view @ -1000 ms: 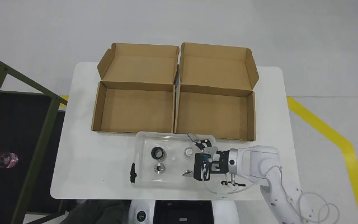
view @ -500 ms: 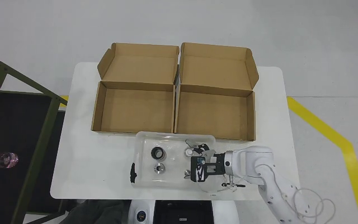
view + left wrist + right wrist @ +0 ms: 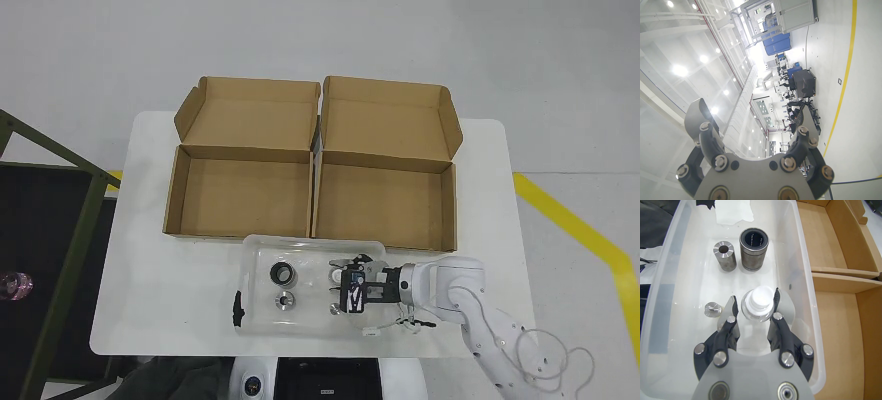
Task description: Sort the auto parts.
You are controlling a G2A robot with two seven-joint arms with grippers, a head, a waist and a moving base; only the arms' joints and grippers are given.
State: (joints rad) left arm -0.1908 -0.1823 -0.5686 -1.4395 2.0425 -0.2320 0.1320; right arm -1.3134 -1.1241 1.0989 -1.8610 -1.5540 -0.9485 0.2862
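White table (image 3: 150, 250), rounded corners, centre of top view. Grey floor (image 3: 560, 60) all round. Yellow floor stripe (image 3: 580, 235) at 3 to 4 o'clock, running diagonally. Dark green metal frame (image 3: 55, 148) at 9 o'clock, over a black panel (image 3: 35, 230).

Left wrist view: hall ceiling with round lights (image 3: 679, 70), blue cabinets (image 3: 777, 41), metal-framed enclosure (image 3: 791, 15), dark cart (image 3: 803, 83), curved yellow floor line (image 3: 846, 62).

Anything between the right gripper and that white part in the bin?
Nothing visible. The right gripper has its open jaws on either side of the white part; the small knob lies outside one finger, the two cylinders beyond.
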